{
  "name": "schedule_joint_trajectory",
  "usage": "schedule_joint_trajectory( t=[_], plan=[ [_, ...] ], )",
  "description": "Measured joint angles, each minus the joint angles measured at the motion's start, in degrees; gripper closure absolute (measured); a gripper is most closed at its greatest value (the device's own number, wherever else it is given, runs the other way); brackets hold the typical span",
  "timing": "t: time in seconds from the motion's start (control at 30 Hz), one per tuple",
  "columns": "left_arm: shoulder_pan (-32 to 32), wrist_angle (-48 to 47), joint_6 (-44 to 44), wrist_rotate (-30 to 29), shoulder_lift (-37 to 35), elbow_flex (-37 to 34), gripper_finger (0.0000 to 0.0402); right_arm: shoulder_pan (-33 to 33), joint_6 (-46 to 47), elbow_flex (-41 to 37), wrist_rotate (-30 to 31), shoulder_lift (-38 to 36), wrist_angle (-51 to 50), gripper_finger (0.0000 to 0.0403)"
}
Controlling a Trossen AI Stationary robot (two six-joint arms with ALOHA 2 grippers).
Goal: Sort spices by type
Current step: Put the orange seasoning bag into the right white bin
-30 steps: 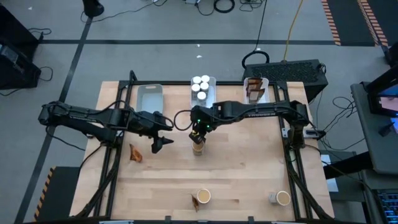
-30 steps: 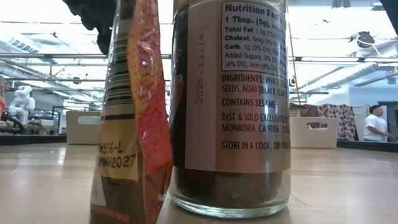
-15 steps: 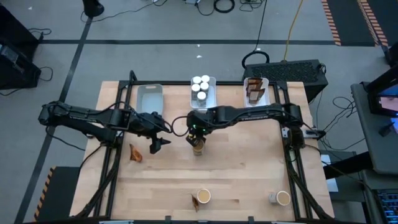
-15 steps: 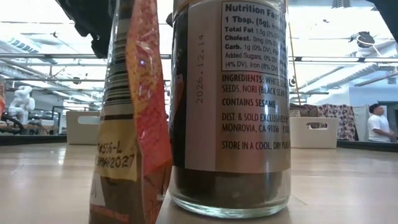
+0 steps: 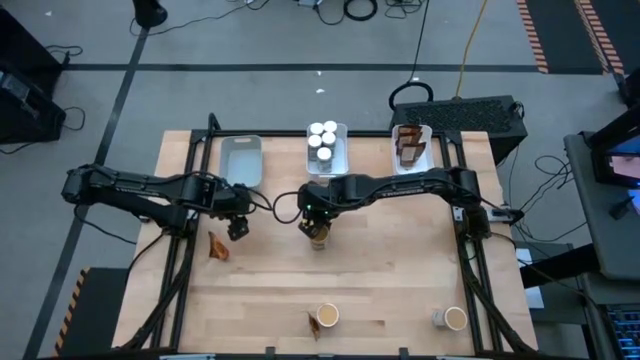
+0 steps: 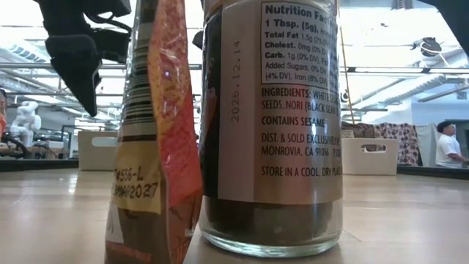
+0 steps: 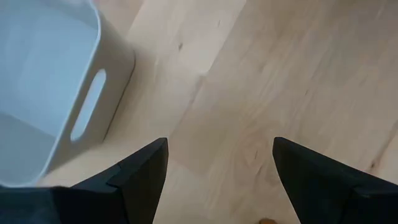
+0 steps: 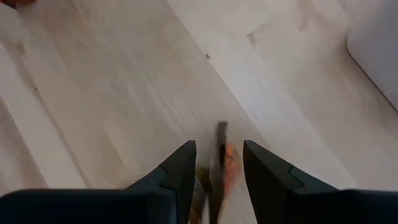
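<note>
A brown-orange pouch point(image 5: 318, 238) stands on the table's middle. My right gripper point(image 5: 317, 222) hangs over it, pointing steeply down. Its fingers are open a little, one on either side of the pouch's top edge point(image 8: 219, 167); I cannot tell whether they touch it. My left gripper point(image 5: 237, 226) points down, open and empty point(image 7: 217, 186), above bare wood by the grey tray's point(image 5: 241, 158) near end. Another pouch point(image 5: 217, 247) lies just nearer. At the near edge a tan-topped tub point(image 5: 326, 316) stands beside a third pouch point(image 5: 313, 326), with another tub point(image 5: 453, 318) to the right.
At the far edge stand a white tray point(image 5: 338, 152) with several white-capped jars and a tray point(image 5: 424, 135) holding brown pouches. The low view is mostly filled by the near pouch point(image 6: 154, 139) and tub point(image 6: 271, 125). A person point(image 6: 443, 147) stands in the room beyond.
My left gripper has tipped from slanting toward the table's right to pointing down, and has drawn back toward the left edge and sunk. My right gripper has come down over the middle pouch, which has stayed where it was.
</note>
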Motion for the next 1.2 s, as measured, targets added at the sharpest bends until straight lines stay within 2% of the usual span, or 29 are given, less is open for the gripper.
schedule_joint_trajectory(
  t=[0.47, 0.8, 1.0, 1.2],
  plan=[
    [0.2, 0.9, -1.6, 0.4, 0.0, -3.1, 0.0110, -0.6, -0.2, 0.0, 0.6, 3.0, -0.7, 0.0291],
    [0.2, 1.1, -1.6, 0.4, 0.0, -3.1, 0.0110, -0.6, -1.1, 0.0, -0.4, 4.9, -0.6, 0.0341],
    [0.2, 1.3, -1.6, 0.4, 0.0, -3.1, 0.0110, -0.8, -2.4, 0.0, -1.0, 4.9, -1.1, 0.0394],
    [0.2, 2.4, -1.5, 0.4, 0.0, -3.1, 0.0110, -1.0, -3.4, 0.0, -3.3, 4.8, -1.2, 0.0401]
  ],
)
